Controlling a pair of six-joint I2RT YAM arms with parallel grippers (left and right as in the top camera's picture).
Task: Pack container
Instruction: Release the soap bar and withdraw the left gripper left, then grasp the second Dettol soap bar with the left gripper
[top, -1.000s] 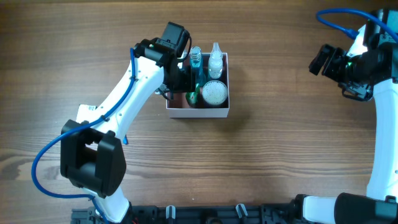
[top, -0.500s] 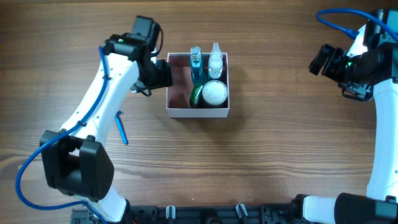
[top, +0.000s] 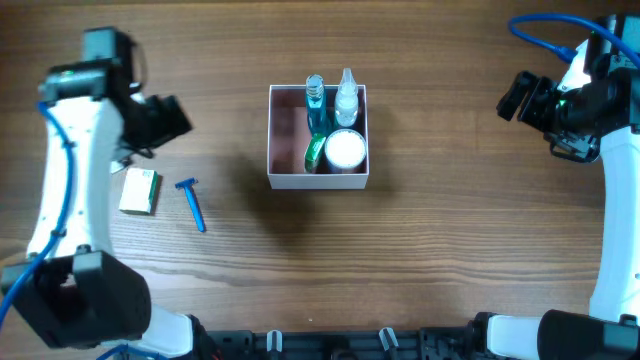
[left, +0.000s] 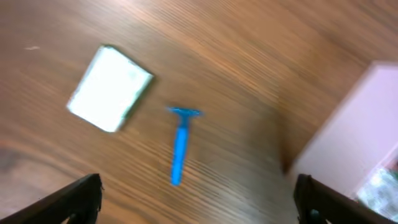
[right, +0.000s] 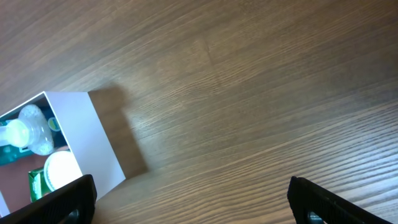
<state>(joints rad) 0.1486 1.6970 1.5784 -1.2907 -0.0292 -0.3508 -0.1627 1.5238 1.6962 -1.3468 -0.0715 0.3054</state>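
Observation:
The container (top: 290, 178), a square white box with a dusty-pink inside, sits at the table's middle. It holds a teal bottle (top: 316, 100), a clear bottle (top: 347, 95), a white round jar (top: 346, 149) and a green item (top: 314, 152); its left half is bare. A blue razor (top: 191, 203) and a small green-and-white box (top: 139, 191) lie left of it, also in the left wrist view as the razor (left: 180, 146) and the box (left: 110, 89). My left gripper (top: 168, 117) is open and empty above them. My right gripper (top: 517, 97) is open and empty at the far right.
The container's white wall shows in the right wrist view (right: 102, 146) and at the right edge of the left wrist view (left: 360, 124). Bare wood lies between the container and the right arm.
My left arm has pulled out of the container and swung far left, uncovering the small box and razor. The right arm has not moved.

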